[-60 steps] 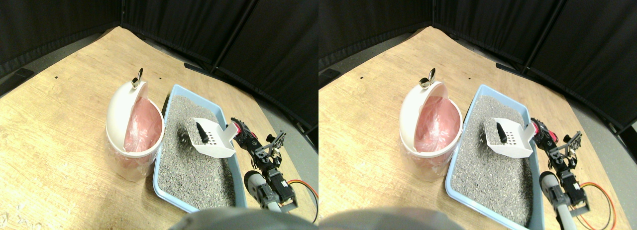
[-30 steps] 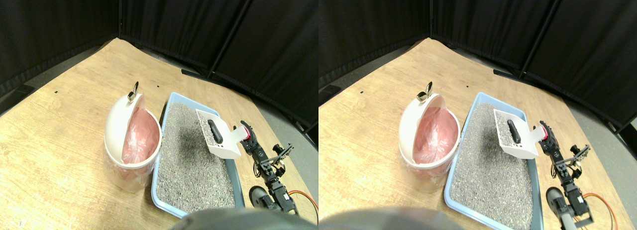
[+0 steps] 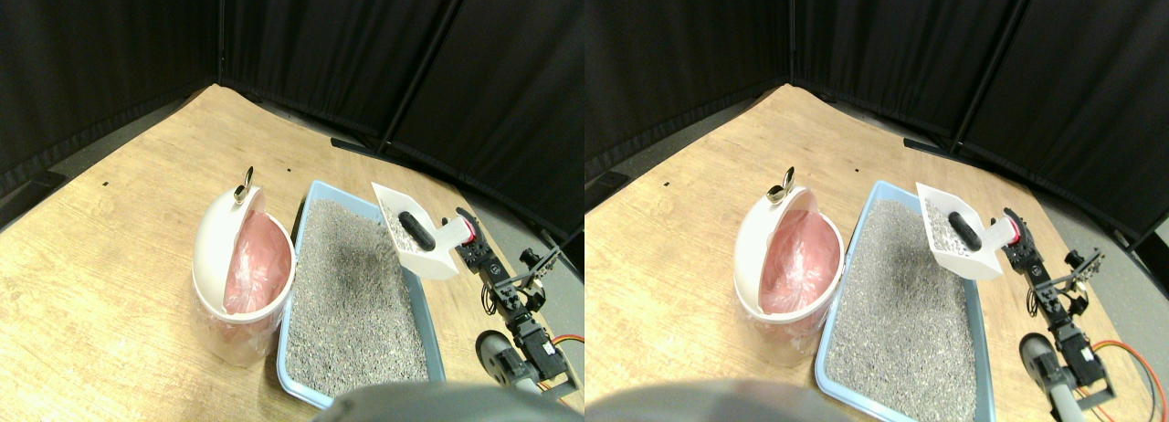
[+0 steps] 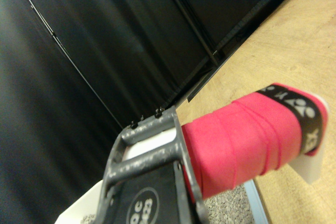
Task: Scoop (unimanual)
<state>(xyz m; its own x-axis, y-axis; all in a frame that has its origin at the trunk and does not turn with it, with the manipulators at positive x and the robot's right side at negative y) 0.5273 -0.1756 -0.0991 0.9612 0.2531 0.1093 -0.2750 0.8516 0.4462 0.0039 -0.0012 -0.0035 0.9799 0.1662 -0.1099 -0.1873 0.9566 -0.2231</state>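
My right gripper point(image 3: 464, 232) is shut on the red-wrapped handle point(image 4: 247, 140) of a white slotted scoop point(image 3: 427, 260). The scoop hangs tilted in the air over the far right rim of the blue litter tray point(image 3: 286, 329). In it lie a dark oblong lump point(image 3: 418, 232) and some grey grains. The tray is filled with grey litter point(image 3: 352, 290). Just left of the tray stands a white bin point(image 3: 215, 244) with its swing lid tipped open and a pink liner point(image 3: 256, 265) showing inside.
The tray and bin stand on a wooden floor board point(image 3: 110, 258) closed in by black curtain panels point(image 3: 365, 47) at the back. A metal clip point(image 3: 245, 186) tops the bin's lid. The arm's links point(image 3: 511, 299) and an orange cable point(image 3: 571, 342) lie right of the tray.
The scoop has risen out of the litter with the dark lump in it and now hangs higher, toward the tray's far right corner. The camera view has shifted a little too.
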